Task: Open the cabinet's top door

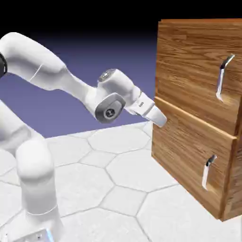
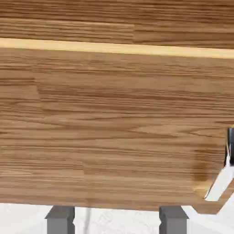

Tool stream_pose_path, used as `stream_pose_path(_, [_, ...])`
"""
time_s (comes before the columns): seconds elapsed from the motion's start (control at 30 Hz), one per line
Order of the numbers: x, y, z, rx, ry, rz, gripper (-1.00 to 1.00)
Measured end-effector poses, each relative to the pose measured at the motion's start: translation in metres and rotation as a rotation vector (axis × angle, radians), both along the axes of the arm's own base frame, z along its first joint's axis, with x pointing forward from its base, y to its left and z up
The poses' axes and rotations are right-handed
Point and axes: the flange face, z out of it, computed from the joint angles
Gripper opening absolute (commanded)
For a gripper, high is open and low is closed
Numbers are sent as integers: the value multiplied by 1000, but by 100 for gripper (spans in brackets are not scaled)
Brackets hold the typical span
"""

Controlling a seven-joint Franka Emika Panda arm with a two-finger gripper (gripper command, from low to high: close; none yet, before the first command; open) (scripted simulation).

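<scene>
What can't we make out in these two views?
- Claw tips: exterior view, too small, merged with the white hand; hand view shows only their ends, cut off by the bottom edge.
- Lower handle: hand view, cut off by the right edge.
- Upper handle: hand view, out of frame.
- Cabinet's far right part: exterior view, cut off by the right edge.
- Cabinet's back: faces away in both.

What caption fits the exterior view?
Robot arm reaches toward the closed wooden cabinet, short of the top door's handle.
</scene>
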Motion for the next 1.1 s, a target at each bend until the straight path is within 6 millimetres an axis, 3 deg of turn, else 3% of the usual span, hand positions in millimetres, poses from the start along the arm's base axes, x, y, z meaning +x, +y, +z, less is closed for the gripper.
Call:
stream_pose_path(0.3, [6,17,60,-3,-143,37,0])
stream_pose_path(0.57, [5,20,104,1,-268,55,0])
stream_pose_path(0.83, [2,11,135,11,-387,60,0])
stream_pose_path(1.1, [3,-8,153,26,-495,56,0])
